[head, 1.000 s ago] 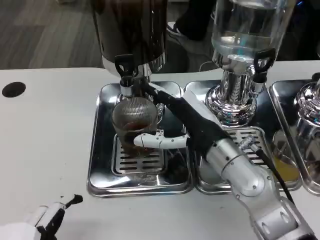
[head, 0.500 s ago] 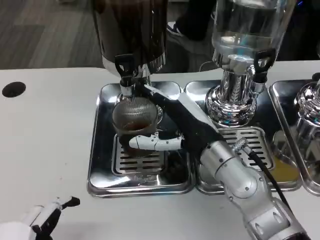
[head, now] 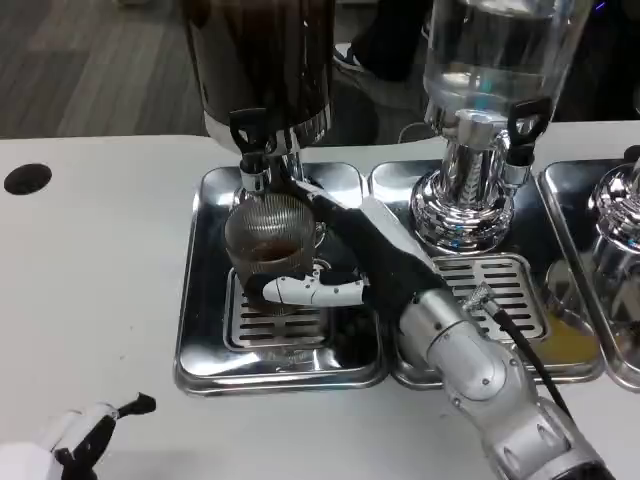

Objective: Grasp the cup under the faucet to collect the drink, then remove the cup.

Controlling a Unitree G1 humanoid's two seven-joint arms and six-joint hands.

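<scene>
A clear ribbed cup [head: 267, 236] with a little brown drink in it stands on the grate of the left steel drip tray [head: 200, 330], right under the black-handled faucet [head: 252, 150] of the dark dispenser [head: 262, 65]. My right hand [head: 345, 262] reaches in from the right and grips the cup, one finger across its front and the others round its back. My left hand [head: 75, 440] hovers at the table's front left corner, fingers apart, holding nothing.
A second dispenser [head: 490, 60] with clear liquid stands to the right over its own drip tray with a yellow puddle [head: 570, 340]. A third tray sits at the far right. A black hole [head: 27, 178] marks the table at the left.
My right arm has barely moved, its fingers still round the cup. The left hand has drifted a little higher and left.
</scene>
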